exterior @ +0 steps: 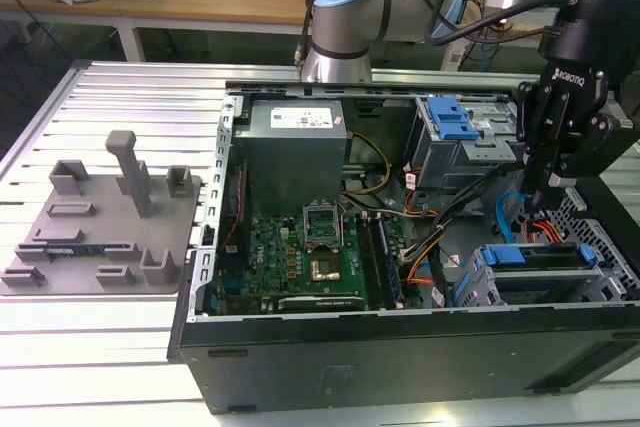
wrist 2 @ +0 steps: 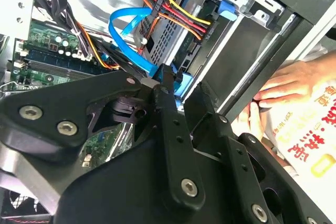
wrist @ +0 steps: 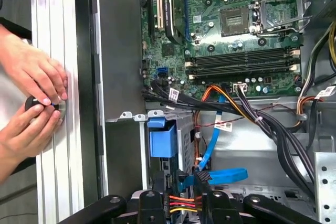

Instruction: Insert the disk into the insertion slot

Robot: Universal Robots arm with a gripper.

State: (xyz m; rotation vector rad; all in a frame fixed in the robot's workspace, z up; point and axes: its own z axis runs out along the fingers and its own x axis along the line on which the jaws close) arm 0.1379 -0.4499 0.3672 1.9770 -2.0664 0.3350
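In the exterior view my gripper (exterior: 545, 202) hangs inside the open computer case, just above the small grey drive cage at the case's front right corner. The disk (exterior: 535, 253) shows as a bright blue carrier lying along the top of the insertion slot (exterior: 540, 285); how deep it sits I cannot tell. In the first wrist view the blue carrier end (wrist: 163, 141) rests against the cage's perforated wall (wrist: 185, 140), with my gripper (wrist: 184, 202) open beside it and nothing but cables in the gap. In the second wrist view the gripper (wrist 2: 184, 85) also stands open, holding nothing.
A larger grey bay with a blue ribbed top piece (exterior: 450, 119) stands behind the cage. Blue, orange and black cables (wrist: 220, 145) run close to my fingers. A person's hands (wrist: 31, 103) rest on the table rail outside the case wall. A grey fixture plate (exterior: 100, 227) lies at the exterior view's left.
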